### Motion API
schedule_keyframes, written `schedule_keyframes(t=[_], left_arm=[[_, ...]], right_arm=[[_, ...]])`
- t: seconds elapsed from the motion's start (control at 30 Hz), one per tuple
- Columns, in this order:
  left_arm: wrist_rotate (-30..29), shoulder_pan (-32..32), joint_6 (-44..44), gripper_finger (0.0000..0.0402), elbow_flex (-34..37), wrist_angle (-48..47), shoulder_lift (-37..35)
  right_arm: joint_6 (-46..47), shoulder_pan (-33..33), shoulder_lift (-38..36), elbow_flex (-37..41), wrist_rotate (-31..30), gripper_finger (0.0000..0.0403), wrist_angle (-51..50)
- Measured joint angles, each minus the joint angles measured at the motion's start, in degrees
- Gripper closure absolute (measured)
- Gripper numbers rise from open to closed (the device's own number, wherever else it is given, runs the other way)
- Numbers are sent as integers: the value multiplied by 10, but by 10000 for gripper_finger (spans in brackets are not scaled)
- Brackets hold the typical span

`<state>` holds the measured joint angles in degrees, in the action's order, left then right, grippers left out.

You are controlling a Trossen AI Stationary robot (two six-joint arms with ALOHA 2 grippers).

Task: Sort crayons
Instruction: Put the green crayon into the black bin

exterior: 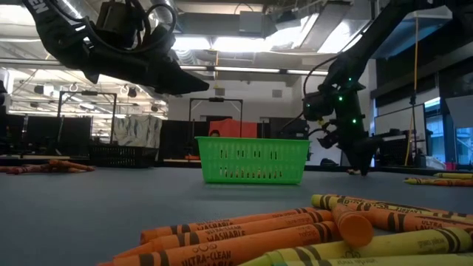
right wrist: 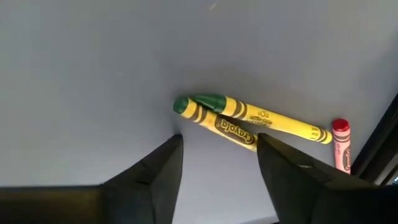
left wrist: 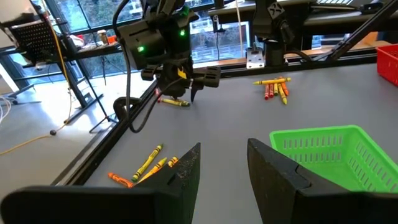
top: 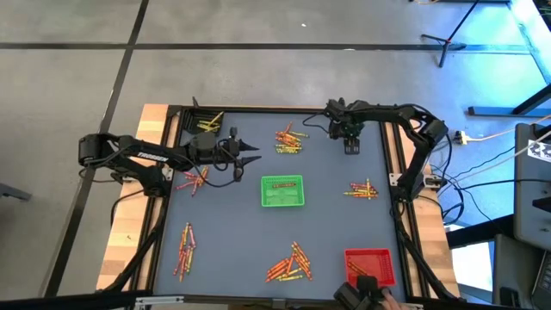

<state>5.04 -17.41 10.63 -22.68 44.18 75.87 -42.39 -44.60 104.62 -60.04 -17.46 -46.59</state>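
Crayons lie in small heaps: in a black tray at the far left, and on the grey table at the far middle (top: 290, 139), left (top: 194, 179), right (top: 363, 189), near left (top: 185, 250) and near middle (top: 291, 265). My right gripper (right wrist: 217, 162) is open at the far right (top: 351, 142), fingers pointing down, just above two green crayons in yellow wrappers (right wrist: 230, 118) lying side by side on the table; a red crayon (right wrist: 340, 143) lies next to them. My left gripper (top: 250, 155) is open and empty, held level above the table, left of the green tray (top: 282, 191).
A green square tray (exterior: 251, 159) stands mid-table. A red square tray (top: 370, 265) stands at the near right. A dark raised frame (top: 398, 155) runs round the table. Bare grey table lies between the heaps.
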Motion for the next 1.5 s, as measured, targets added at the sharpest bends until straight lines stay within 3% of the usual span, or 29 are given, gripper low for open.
schedule_keyframes(t=[0.23, 0.77, 1.13, 1.37, 1.5], left_arm=[[0, 0, 0, 285, 0, 0, 0], [0, 0, 0, 285, 0, 0, 0], [0, 0, 3, 285, 0, 0, 0], [0, 0, 5, 284, -5, 13, 0], [0, 0, 5, 258, -12, 2, 0]], right_arm=[[-16, 0, 1, 1, 5, 274, -1], [-3, 0, 3, -6, 6, 391, -35], [50, 65, -43, -35, -11, 397, -116], [66, 137, -132, -37, -2, 395, -74], [81, 172, -174, -35, 32, 399, -38]])
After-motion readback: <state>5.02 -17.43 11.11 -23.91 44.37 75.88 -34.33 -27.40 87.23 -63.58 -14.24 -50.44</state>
